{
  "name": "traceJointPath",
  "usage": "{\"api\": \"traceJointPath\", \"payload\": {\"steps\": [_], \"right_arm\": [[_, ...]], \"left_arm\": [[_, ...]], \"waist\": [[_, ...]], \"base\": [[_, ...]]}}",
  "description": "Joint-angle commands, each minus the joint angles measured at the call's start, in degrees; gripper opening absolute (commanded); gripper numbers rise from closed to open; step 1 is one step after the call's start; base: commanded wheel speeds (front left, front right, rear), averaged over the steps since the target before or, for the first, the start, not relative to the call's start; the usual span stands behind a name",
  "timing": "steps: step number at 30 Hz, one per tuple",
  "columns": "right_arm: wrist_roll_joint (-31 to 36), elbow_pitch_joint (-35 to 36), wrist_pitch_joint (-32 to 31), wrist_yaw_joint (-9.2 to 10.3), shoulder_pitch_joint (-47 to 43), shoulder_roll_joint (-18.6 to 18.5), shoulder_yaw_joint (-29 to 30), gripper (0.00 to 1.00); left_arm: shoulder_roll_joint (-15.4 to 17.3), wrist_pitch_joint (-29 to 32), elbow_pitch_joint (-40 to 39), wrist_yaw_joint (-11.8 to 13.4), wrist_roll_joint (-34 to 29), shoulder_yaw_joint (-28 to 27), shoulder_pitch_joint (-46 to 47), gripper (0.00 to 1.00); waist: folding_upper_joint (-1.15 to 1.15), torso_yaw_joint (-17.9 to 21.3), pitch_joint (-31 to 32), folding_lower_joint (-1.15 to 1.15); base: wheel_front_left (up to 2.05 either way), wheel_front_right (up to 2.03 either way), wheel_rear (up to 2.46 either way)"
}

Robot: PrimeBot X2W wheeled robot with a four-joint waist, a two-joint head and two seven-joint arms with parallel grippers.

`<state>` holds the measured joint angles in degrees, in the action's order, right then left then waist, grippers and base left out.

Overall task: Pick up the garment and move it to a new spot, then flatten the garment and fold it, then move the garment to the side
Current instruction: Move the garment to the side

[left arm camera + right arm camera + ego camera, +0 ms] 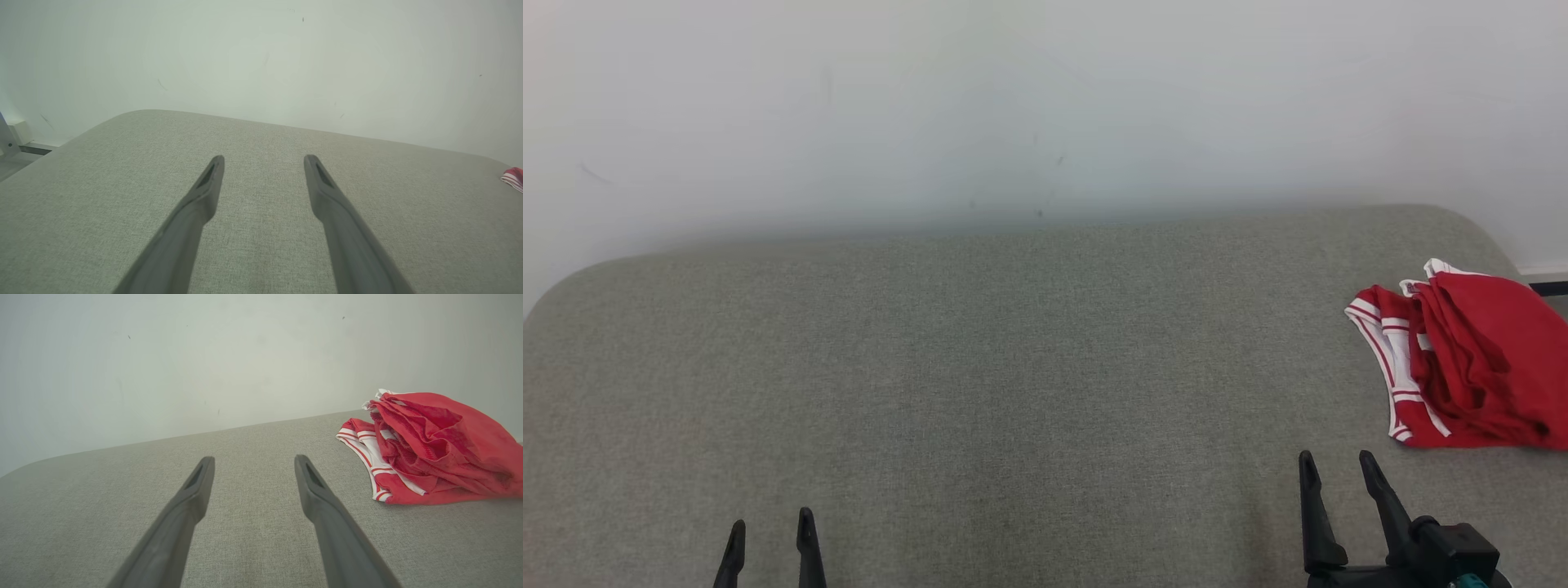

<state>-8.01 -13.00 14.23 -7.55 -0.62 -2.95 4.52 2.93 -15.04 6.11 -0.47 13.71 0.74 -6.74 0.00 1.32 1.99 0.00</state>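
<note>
The garment (1470, 363) is red with white striped trim, lying crumpled in a heap at the far right of the grey-green cushioned surface (1013, 367). It also appears as a bunched red pile (433, 451) in the right wrist view, and a small striped corner (514, 177) shows at the right edge of the left wrist view. My right gripper (1338, 469) is open near the front edge, just below and left of the garment, apart from it. At the lower left my left gripper (771, 531) is open with nothing between its fingers.
A pale wall (1045, 106) rises directly behind the cushioned surface. The surface has rounded back corners and the garment lies close to its right edge. A dark strip (1550, 287) shows beyond that edge.
</note>
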Motion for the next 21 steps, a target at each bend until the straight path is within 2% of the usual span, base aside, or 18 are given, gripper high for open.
{"api": "traceJointPath", "payload": {"steps": [1, 21], "right_arm": [[-0.38, -0.12, 0.44, 0.17, -0.65, 0.17, -0.10, 1.00], [-0.76, -0.24, 0.94, 0.17, -1.28, 0.16, 0.58, 1.00]], "left_arm": [[-0.06, -0.15, 0.26, 0.02, 0.02, -0.46, -0.47, 1.00], [-0.05, -0.15, 1.23, -0.89, -0.49, -0.35, 0.24, 1.00]], "waist": [[0.00, 0.47, 0.10, 0.00], [0.00, 0.33, -0.66, 0.00]], "base": [[0.00, 0.00, 0.00], [0.00, 0.00, 0.00]]}}
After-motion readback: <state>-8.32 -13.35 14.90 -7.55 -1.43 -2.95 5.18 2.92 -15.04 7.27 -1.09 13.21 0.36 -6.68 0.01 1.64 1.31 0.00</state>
